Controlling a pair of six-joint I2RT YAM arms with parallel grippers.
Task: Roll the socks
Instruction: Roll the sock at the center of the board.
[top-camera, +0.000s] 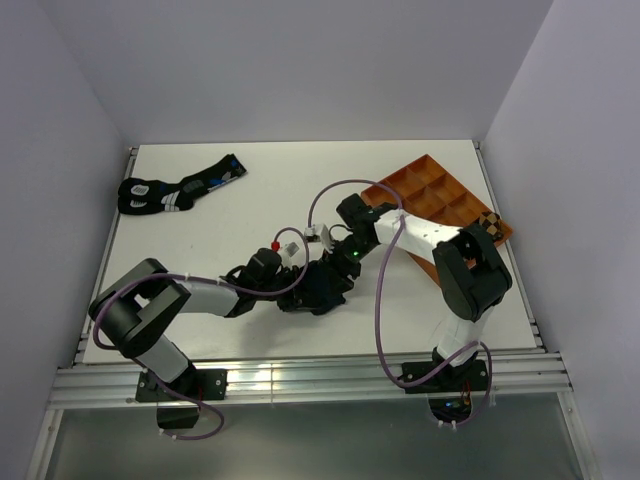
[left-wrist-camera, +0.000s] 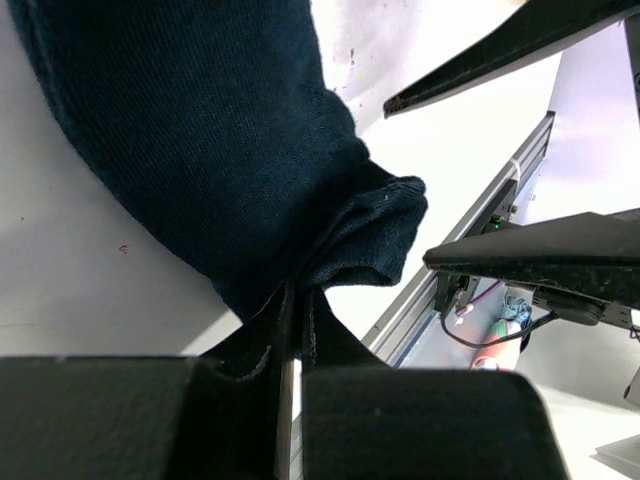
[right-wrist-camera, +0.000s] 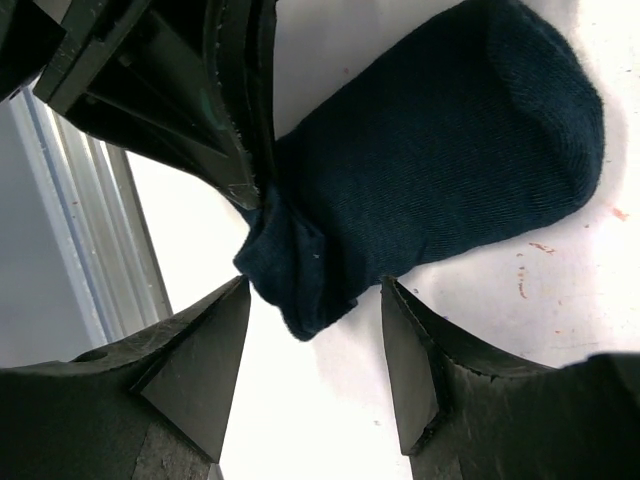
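Since the white table (top-camera: 280, 200) fills most of the overhead view, I'll start there and use the orange divided tray (top-camera: 425, 190) at its far right as my reference point. Well to the left of the tray, up near the far edge, are the black socks (top-camera: 170, 190) with blue and white markings, lying flat. The plain dark navy sock (right-wrist-camera: 440, 170) lies on the table to the near left of the tray, roughly mid-table, right where both arms meet. The tan argyle sock (top-camera: 487, 222) is just a small patch showing at the tray's right-hand edge, and I can't tell if it's in a compartment or draped on the rim. The left gripper (left-wrist-camera: 297, 310), also near-left of the tray, is pinched tight on the navy sock's bunched cuff end, with fabric squeezed between its fingers. The right gripper (right-wrist-camera: 315, 300) has its jaws spread wide, one either side of that same cuff end, gripping nothing
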